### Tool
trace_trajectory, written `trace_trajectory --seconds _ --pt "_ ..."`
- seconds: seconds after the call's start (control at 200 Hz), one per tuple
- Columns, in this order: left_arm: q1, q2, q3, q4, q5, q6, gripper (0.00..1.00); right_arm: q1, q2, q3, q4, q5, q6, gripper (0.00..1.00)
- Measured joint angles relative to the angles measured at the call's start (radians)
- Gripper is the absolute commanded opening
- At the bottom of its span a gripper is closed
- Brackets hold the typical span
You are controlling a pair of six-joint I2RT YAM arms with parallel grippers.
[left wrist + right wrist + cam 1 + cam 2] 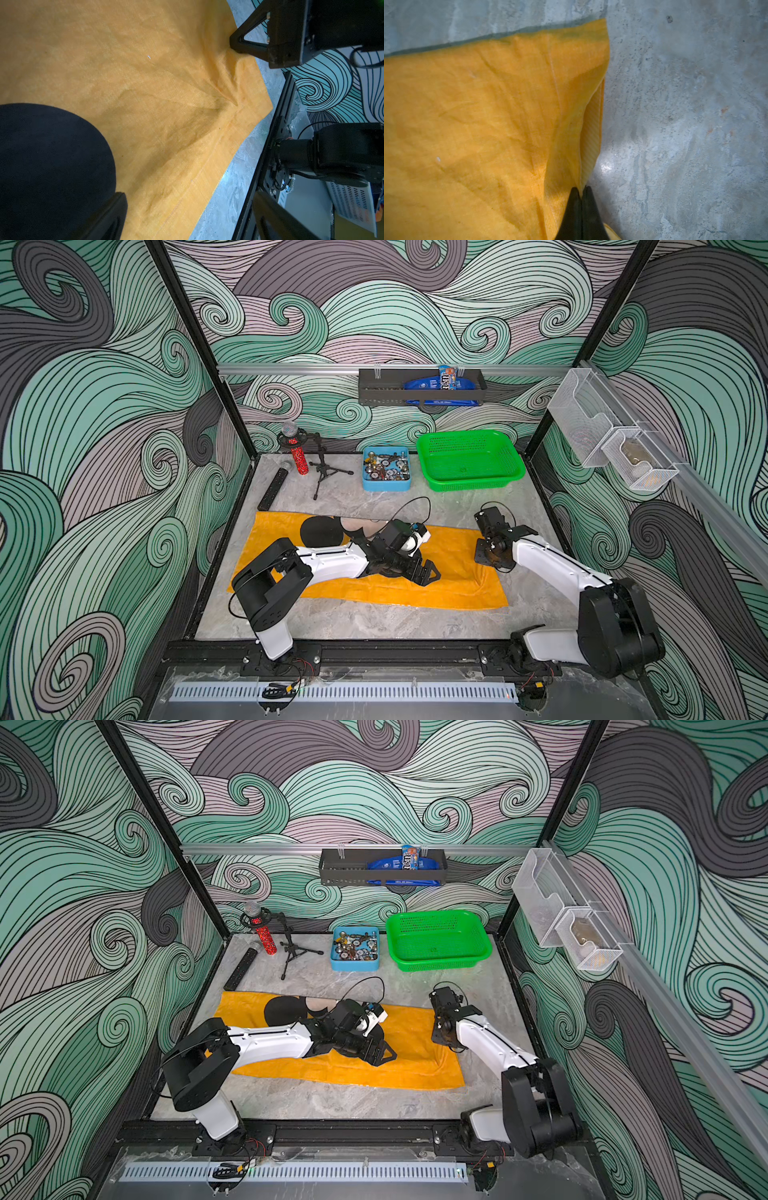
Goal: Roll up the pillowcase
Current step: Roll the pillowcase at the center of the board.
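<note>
Green and grey swirl walls close in a grey marble table (pixel 332 622). The pillowcase (pixel 457 585) lies spread flat across the middle of the table, its long side running left to right, and shows in both top views (pixel 415 1065). A round black print (pixel 320 531) sits near its far edge, partly under the left arm.

The left claw (pixel 426 574) is over the middle of the cloth with its jaws spread wide and nothing between them. In the left wrist view its fingers (pixel 110 218) frame yellow fabric beside a round black print.

The right claw (pixel 581 194) points down at the pillowcase's right edge, its tips pressed together on a pinch of cloth. A ridge of fabric rises to the tips, and creases fan out from there toward the middle.

Along the back of the table stand a green basket (pixel 469 460), a blue box (pixel 386 485) of small metal parts, a tripod (pixel 326 475) and a red microphone (pixel 299 460).
</note>
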Motion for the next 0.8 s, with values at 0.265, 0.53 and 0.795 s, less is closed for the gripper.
trace_trajectory --seconds 0.265,0.53,0.795 --pt "0.021 -0.002 -0.003 -0.004 0.0 0.0 0.97 0.1 0.084 0.066 -0.039 -0.004 0.06 0.01" --pt "0.034 -0.047 -0.045 -0.016 0.0 0.0 0.97 0.201 0.179 0.117 -0.048 -0.023 0.099 0.03" --pt "0.045 -0.126 -0.099 -0.037 0.0 0.0 0.97 0.277 0.266 0.177 -0.05 -0.053 0.121 0.05"
